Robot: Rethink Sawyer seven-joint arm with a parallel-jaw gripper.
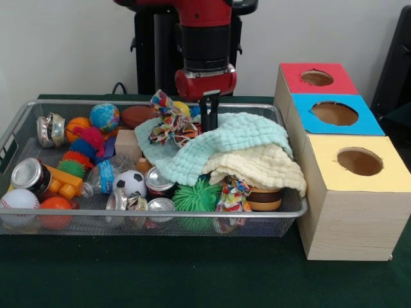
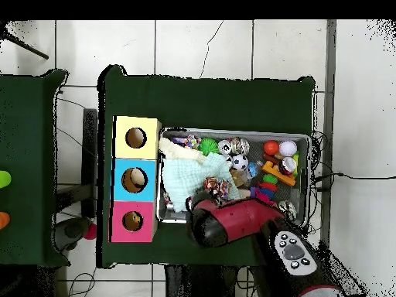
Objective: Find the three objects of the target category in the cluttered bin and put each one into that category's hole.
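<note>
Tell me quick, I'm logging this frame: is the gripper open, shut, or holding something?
Gripper: cannot be told; its dark tip hangs over the mint green cloth in the bin, and nothing is visibly held.

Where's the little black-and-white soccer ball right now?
In the front view, the soccer ball lies in the wire mesh bin, left of centre, between a clear bottle and a silver can.

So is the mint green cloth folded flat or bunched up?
Bunched up. The mint green cloth lies crumpled in ridges over the cream cloth, covering part of the bin. What lies beneath: cannot tell.
</note>
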